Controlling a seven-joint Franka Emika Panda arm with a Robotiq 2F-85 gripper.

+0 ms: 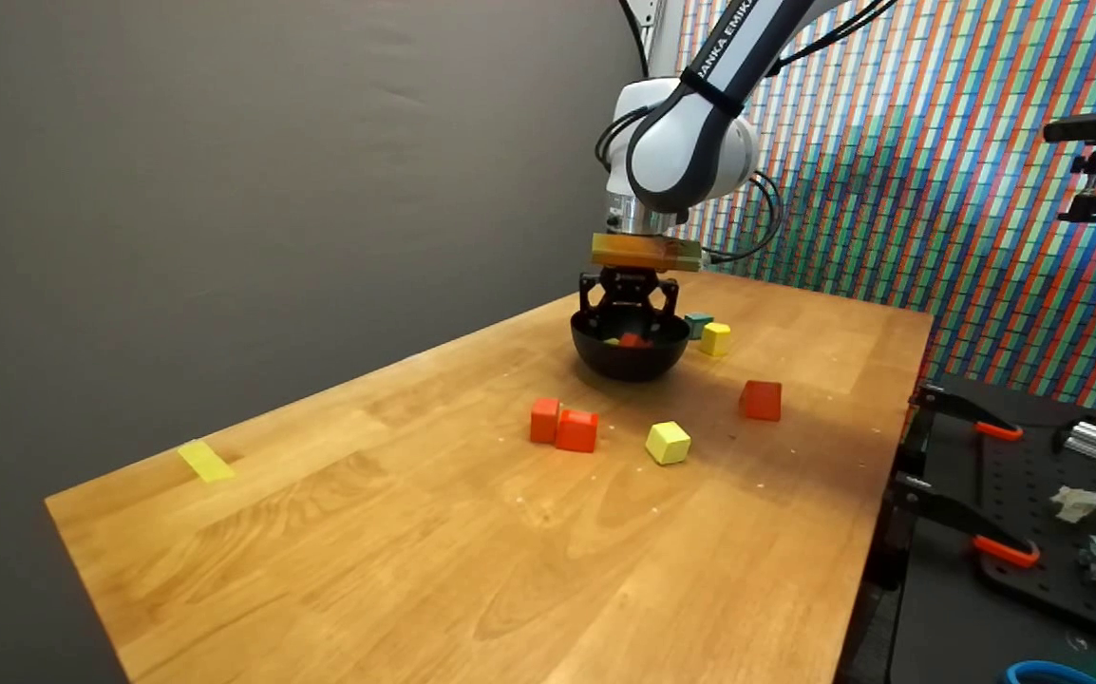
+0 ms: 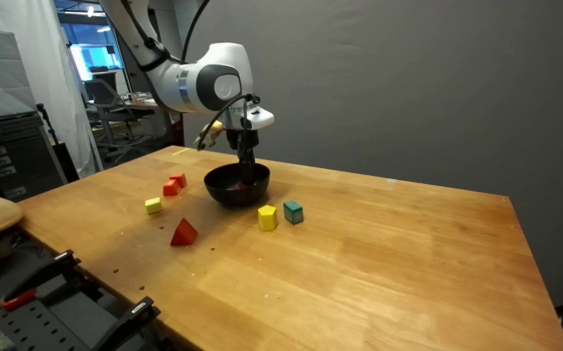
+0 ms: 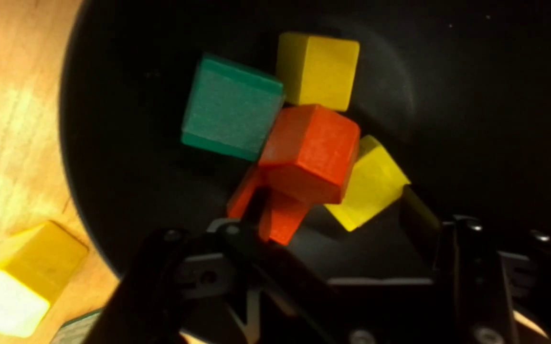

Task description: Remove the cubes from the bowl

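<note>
Beside grey wall (image 1: 273, 190), wooden table (image 1: 396, 551), black bowl (image 1: 631, 365)

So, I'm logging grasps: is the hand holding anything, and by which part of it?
Nothing: the hand is open inside the bowl, not closed on any of the cubes.

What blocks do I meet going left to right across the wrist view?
Far-left yellow block on the table, then inside the bowl: green block, upper orange-red block, right-hand yellow block. Overlapping ones left out.
</note>
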